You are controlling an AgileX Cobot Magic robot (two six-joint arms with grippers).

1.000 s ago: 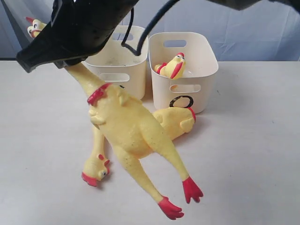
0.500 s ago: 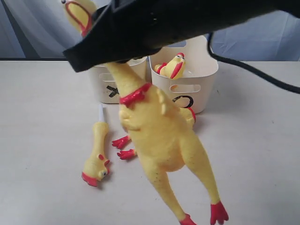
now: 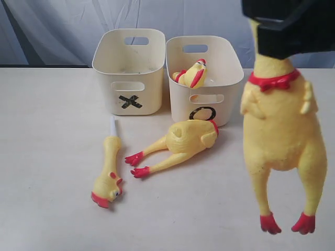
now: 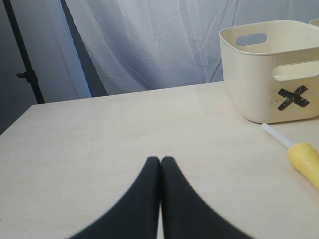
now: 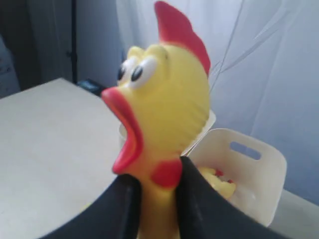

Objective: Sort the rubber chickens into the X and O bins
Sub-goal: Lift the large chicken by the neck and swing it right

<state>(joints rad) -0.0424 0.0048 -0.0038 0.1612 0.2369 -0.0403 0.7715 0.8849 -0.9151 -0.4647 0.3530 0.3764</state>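
Pale blue drapes hang in loose folds behind a matte, cream counter.

Biggest in the exterior view is a whole chicken, hanging in the air at 3 o'clock. It is glossy yellow rubber with a fat pear-shaped body, stub wings, a red collar and red feet dangling clear of the counter. The right claw is clamped on its neck just under the wattle, with the gaping red beak and comb poking out above the black fingers.

At 12 o'clock stand the two bins, smooth cream plastic with rounded corners and slot handles. The X bin shows nothing inside as far as can be seen. The O bin, just beside it at its 3 o'clock, holds one chicken whose head peeks over the rim.

Near the centre lies a headless body, hollow at the neck hole, its collar end close to the O bin's foot and its legs pointing toward 8 o'clock. At 8 o'clock lies a head piece, beak toward 6 o'clock, with a thin white tube at its cut end.

The left claw is pressed together, empty, well above the counter.

So one of four looks sorted and one is in transit. Two broken parts are left, likely for X.
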